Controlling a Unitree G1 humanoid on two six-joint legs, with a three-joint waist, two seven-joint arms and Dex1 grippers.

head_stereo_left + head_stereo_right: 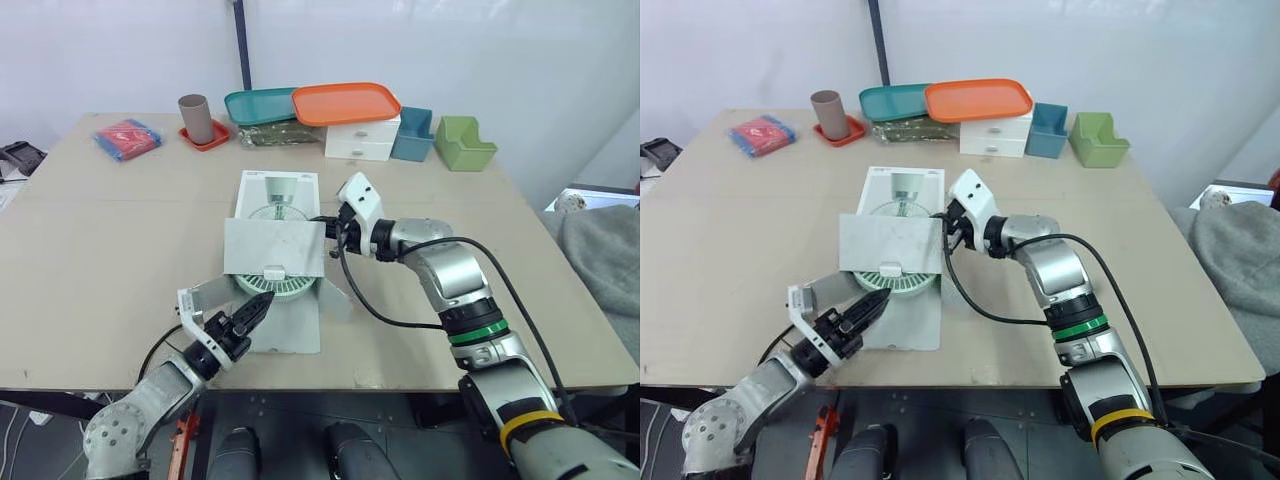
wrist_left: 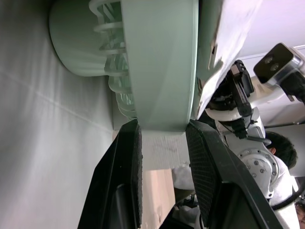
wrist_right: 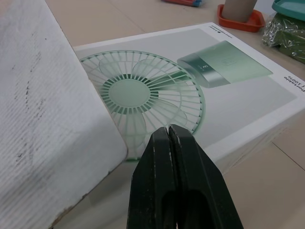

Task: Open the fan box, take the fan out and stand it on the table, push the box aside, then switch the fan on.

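Step in hand: fan removal. The white cardboard fan box (image 1: 278,190) lies flat on the beige table (image 1: 120,230), with its lid flap (image 1: 275,247) raised. The right gripper (image 3: 169,131), jaws together, appears to brace the flap's edge. The left gripper (image 1: 258,304) has its jaws at the rim of the pale green round fan (image 1: 280,288), which lies in the open box. Next: withdraw the fan.

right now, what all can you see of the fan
The fan is pale green, plastic by its look, with a round ribbed grille and a thick smooth rim. It lies flat at the near, open end of the box, mostly hidden under the raised flap. The left gripper has its jaws at the rim's edge; whether they are closed on it I cannot tell.
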